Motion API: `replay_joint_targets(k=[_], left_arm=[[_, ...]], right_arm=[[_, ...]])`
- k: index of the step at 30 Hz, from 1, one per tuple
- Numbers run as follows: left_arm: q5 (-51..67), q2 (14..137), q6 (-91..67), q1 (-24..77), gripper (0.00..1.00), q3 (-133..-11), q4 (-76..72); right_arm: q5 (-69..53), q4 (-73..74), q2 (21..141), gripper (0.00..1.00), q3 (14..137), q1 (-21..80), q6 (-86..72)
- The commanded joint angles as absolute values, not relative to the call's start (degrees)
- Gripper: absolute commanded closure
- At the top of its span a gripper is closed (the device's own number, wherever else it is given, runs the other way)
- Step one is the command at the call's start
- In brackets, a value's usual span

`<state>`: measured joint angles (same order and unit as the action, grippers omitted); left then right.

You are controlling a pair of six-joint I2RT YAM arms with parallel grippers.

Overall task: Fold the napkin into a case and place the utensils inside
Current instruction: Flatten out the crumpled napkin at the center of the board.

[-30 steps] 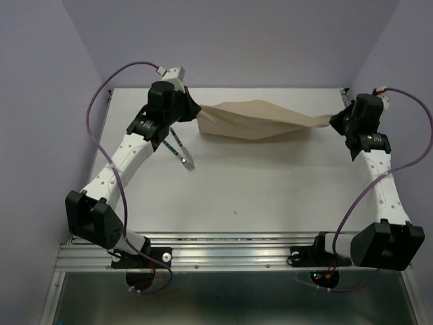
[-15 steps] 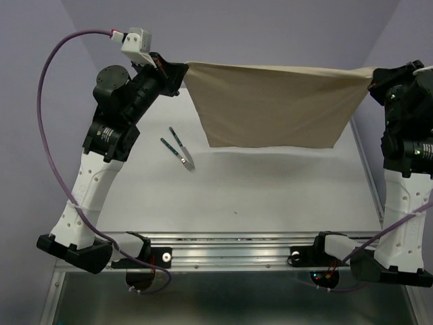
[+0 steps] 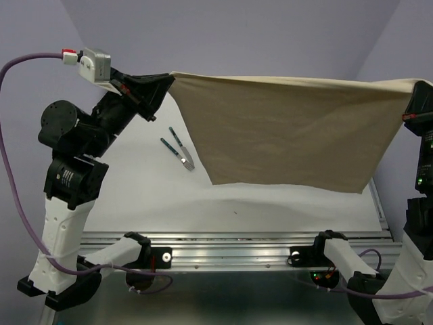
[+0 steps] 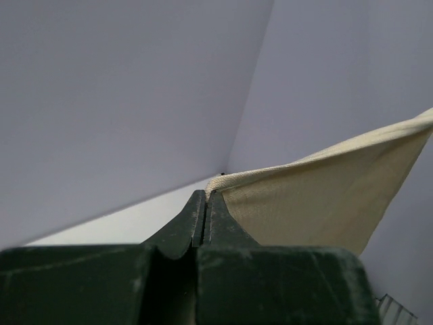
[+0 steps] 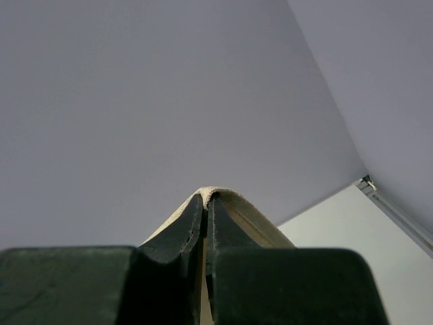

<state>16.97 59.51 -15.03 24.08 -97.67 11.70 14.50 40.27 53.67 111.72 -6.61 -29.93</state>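
Left claw (image 4: 206, 196) is clenching 1 upper corner of the napkin (image 3: 291, 128). On my left wrist feed its 2 fingers are pressing flat together, and a beige hem is poking out right at their tips. Right claw (image 5: 206, 198) is gripping the opposite upper corner the same way, with the cloth curling over its pinched tips.

Between the 2 claws the napkin's top edge is stretching taut and nearly level, high above the tabletop (image 3: 135, 196). Both arms are standing tall at the sides of my overhead feed. From that edge the napkin is hanging as 1 open sheet, unfolded and only lightly creased, and it is narrowing a little toward its lower edge. That lower edge is hanging free, and a soft shadow is lying on the tabletop beneath it.

Farther out, the utensils (image 3: 179, 150) are lying on the tabletop just left of the hanging sheet and below the left claw. I am counting 2 slim pieces with dark green handles, side by side and roughly parallel, their silver ends pointing toward the near edge. Neither claw is touching them, and they are lying outside the cloth.
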Motion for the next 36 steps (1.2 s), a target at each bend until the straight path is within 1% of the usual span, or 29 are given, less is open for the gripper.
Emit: replay_joint_targets(k=[1,6,10,13,17,20,23,27,30,31,36], left_arm=[[9.67,56.16,-12.65,22.59,1.0,-99.5,10.55],[7.56,58.79,-12.83,22.59,1.0,-95.2,10.46],[4.93,64.59,-13.62,22.59,1.0,-89.75,8.97],[3.52,69.76,-13.8,22.5,1.0,-87.19,6.6],[2.73,77.06,-14.41,21.8,1.0,-85.26,3.7],[1.24,86.09,-15.46,20.57,1.0,-86.47,1.59],[2.72,92.7,-16.08,19.16,1.0,-89.37,1.49],[5.79,103.77,-17.31,16.97,1.0,-96.39,2.02],[6.68,108.79,-17.31,16.09,1.0,-100.71,2.55],[6.94,112.29,-17.31,15.74,1.0,-104.46,3.42],[9.14,122.42,-17.93,13.19,1.0,-116.87,6.23]], right_arm=[[25.92,41.57,52.39,0.99,109.7,-7.47,-26.46],[27.16,41.31,52.64,0.99,99.77,-7.47,-26.8],[26.55,37.72,55.19,0.99,87.58,-7.47,-27.07],[25.76,33.76,59.05,0.99,81.06,-7.47,-27.94],[25.05,26.3,66.16,0.99,76.65,-7.47,-28.91],[23.03,22.95,76.86,0.99,77.25,-7.47,-28.83],[22.15,20.58,83.39,0.99,78.83,-7.47,-29.53],[19.17,14.96,95.15,0.99,81.46,-7.47,-29.88],[17.58,14.15,101.32,0.99,85.15,-7.47,-30.5],[16.62,13.63,105.25,0.99,88.12,-7.47,-30.59],[13.45,13.1,114.95,0.99,97.1,-7.47,-31.29]])
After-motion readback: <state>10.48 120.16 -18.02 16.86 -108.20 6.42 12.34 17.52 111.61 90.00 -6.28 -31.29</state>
